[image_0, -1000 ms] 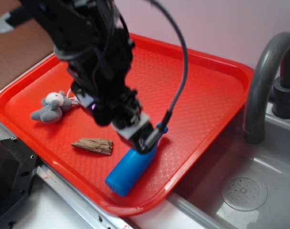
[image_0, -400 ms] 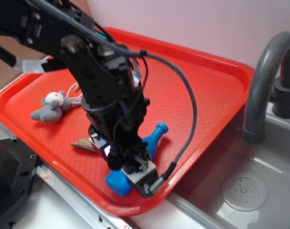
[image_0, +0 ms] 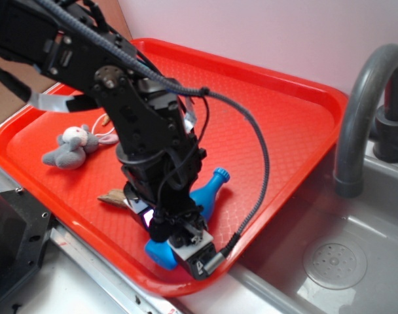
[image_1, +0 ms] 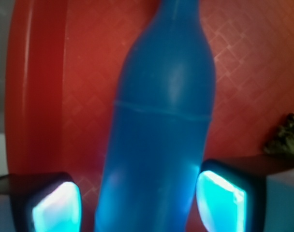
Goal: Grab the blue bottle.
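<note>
Exterior view first: the black arm (image_0: pixel 130 118) was bent low over the red tray (image_0: pixel 284 124), and the gripper (image_0: pixel 186 245) was right down on the blue bottle (image_0: pixel 209 190) near the tray's 6 o'clock rim. The bottle lay on its side, cap toward 1 o'clock, base peeking out at 7 o'clock under the wrist. A grey plush mouse (image_0: pixel 71 145) sat well apart at 9 o'clock, and a brown scrap (image_0: pixel 112 196) poked out just beside the arm. The grey faucet (image_0: pixel 362 104) stood over the sink (image_0: pixel 336 261) at 3 o'clock.

Wrist view: the bottle (image_1: pixel 159 135) filled the frame, neck pointing to 12 o'clock, with the fingers (image_1: pixel 219 198) spread either side of its body. The right pad seemed to touch it, though glare made that hard to judge; the left pad stood clear, so no grip yet.
</note>
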`<state>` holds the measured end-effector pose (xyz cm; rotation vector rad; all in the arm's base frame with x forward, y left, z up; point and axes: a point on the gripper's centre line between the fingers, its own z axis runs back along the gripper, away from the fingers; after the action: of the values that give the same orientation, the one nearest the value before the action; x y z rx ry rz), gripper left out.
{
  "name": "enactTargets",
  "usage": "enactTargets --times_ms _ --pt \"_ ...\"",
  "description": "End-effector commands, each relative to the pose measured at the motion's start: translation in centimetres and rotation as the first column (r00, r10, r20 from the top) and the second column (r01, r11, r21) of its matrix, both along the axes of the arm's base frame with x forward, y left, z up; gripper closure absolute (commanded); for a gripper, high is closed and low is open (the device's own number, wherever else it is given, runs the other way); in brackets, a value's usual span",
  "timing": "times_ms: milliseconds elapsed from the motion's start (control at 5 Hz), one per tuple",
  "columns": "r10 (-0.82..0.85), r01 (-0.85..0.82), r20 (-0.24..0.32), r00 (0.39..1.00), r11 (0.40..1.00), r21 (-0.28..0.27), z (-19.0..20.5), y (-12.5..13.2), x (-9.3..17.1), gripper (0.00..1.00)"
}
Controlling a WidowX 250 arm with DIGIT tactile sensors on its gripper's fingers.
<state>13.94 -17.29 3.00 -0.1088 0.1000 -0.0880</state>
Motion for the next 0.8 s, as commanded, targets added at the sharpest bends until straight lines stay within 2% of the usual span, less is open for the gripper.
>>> enactTargets --times_ms 0,200,400,600 --pt "-0.037 0.037 -0.009 0.999 0.999 0.004 0.1 0.0 0.2 1.00" --pt "-0.044 0.044 -0.009 0.999 0.999 0.018 -0.1 0.1 0.2 1.00" --pt "-0.040 0.033 0.069 0.997 0.995 0.097 3.1 0.6 1.1 1.00" --pt "-0.031 0.025 0.124 0.992 0.998 0.050 7.6 2.9 2.6 1.00"
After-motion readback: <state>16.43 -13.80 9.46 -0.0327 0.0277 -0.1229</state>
